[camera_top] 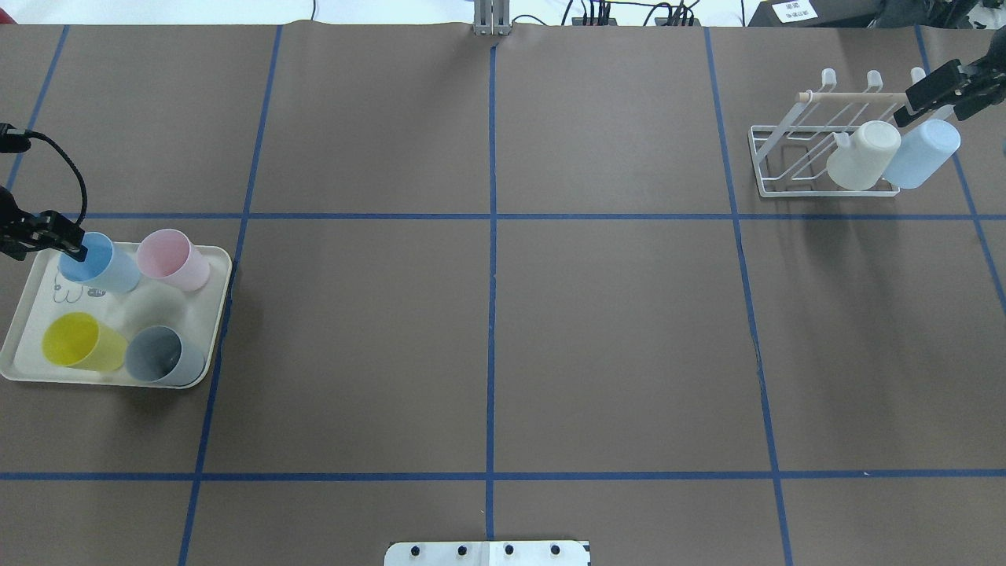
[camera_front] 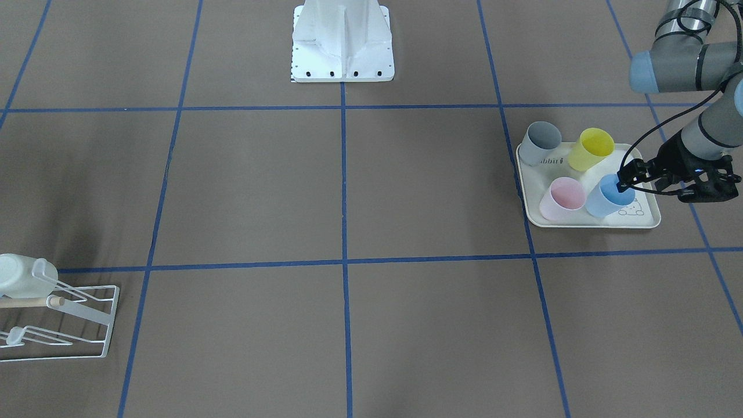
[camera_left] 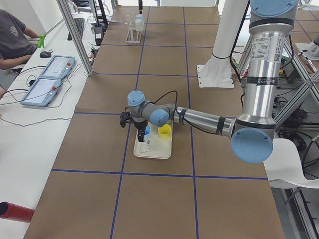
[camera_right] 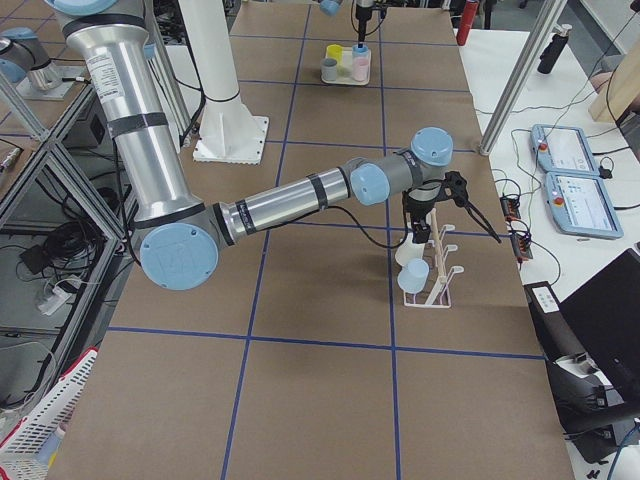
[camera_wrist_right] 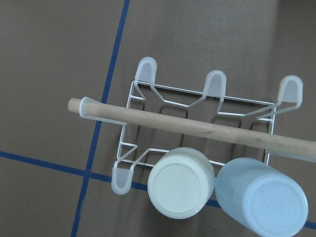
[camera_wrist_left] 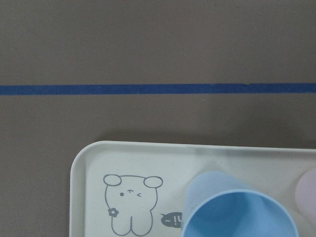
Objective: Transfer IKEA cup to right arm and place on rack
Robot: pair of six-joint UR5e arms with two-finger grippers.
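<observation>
Closing on the blue cup (camera_front: 606,200) by its rim is our left gripper (camera_front: 622,184). Our right gripper (camera_top: 913,101) stands open above the rack (camera_top: 845,96).

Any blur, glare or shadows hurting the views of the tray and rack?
Overhead: evenly lit, sharp; the soft shadow beside the rack hides nothing. Front-facing: rack cropped at the frame edge. Left wrist: crisp, but the blue cup is cut off at the bottom.

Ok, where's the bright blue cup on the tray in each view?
Front-facing: bright blue cup, right side.
Overhead: cup far left.
Exterior left: cup centre.
Exterior right: cup top, far.
Left wrist: cup bottom right.
Right wrist: not in it.
Landmark: rabbit-print tray beneath it.
</observation>
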